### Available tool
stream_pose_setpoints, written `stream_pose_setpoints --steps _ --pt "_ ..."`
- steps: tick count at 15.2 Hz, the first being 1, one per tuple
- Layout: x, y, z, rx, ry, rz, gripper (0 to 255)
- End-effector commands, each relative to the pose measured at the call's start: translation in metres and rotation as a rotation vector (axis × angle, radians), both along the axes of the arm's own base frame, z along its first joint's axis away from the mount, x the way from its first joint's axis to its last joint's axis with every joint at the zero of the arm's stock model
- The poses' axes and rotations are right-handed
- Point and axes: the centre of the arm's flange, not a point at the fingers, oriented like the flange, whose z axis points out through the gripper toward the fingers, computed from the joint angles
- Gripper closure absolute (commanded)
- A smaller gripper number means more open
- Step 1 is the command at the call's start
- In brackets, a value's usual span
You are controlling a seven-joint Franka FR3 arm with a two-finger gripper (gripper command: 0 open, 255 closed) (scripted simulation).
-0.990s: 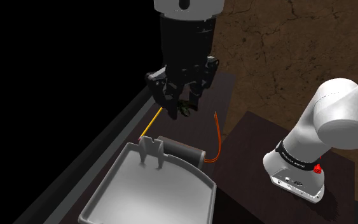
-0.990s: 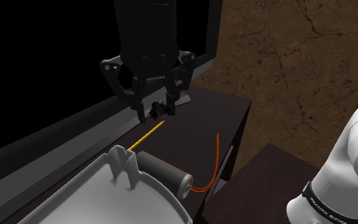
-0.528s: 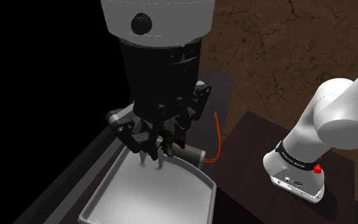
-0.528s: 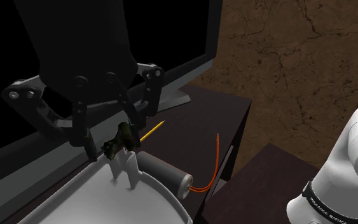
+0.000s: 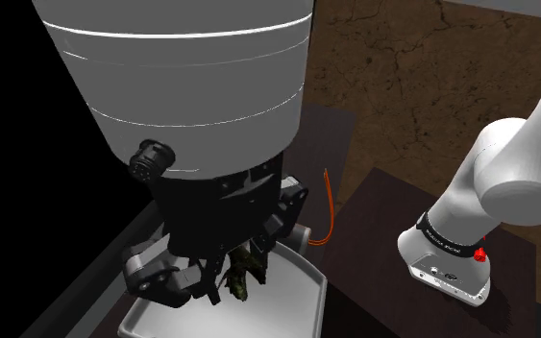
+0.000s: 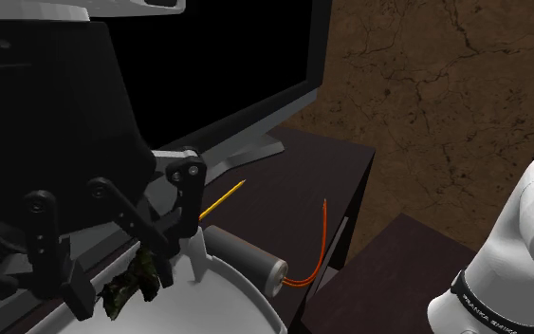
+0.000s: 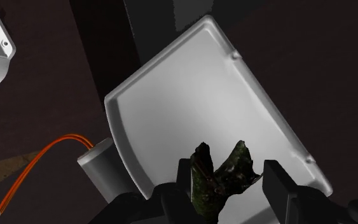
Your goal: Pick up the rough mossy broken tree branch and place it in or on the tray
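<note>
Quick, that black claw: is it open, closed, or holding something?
Gripper: closed, holding the mossy branch over the tray.

The small, rough, green and brown broken tree branch (image 5: 241, 278) (image 6: 132, 280) (image 7: 219, 178) is hanging in the black hand (image 5: 225, 285) (image 6: 127, 289) (image 7: 229, 175). The hand's two fingers are pinching it. The branch is lumpy and mossy, and two short stubs are poking out past the fingertips. It is hanging above the pale grey tray (image 5: 297, 298) (image 6: 241, 308) (image 7: 190, 108). The tray is a shallow dish with a raised rim and rounded corners. It is lying flat on the dark counter (image 6: 326, 171), and its smooth inside is showing under the branch.
</note>
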Motion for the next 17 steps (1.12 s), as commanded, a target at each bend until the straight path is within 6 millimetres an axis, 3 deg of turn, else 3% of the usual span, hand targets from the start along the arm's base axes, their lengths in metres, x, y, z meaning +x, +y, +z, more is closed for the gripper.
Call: stream_pose_setpoints --steps 1,9,17 --pt "0.001 0.000 -0.010 0.000 0.000 0.000 255" --pt "0.001 0.000 -0.056 0.000 0.000 0.000 255" --pt "0.001 0.000 -0.055 0.000 0.000 0.000 255"
